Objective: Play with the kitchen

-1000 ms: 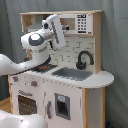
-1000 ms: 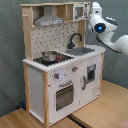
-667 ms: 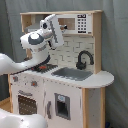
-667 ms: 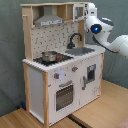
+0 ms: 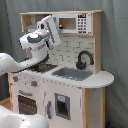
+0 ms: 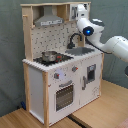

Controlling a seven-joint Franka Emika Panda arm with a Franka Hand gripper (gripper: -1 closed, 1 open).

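Gripper raised at the kitchen upper shelf, above the sink

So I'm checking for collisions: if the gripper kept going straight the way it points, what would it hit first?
Probably the tall white and light-wood toy kitchen's upper shelf beside the small white microwave; the gripper points up there, though depth is unclear.
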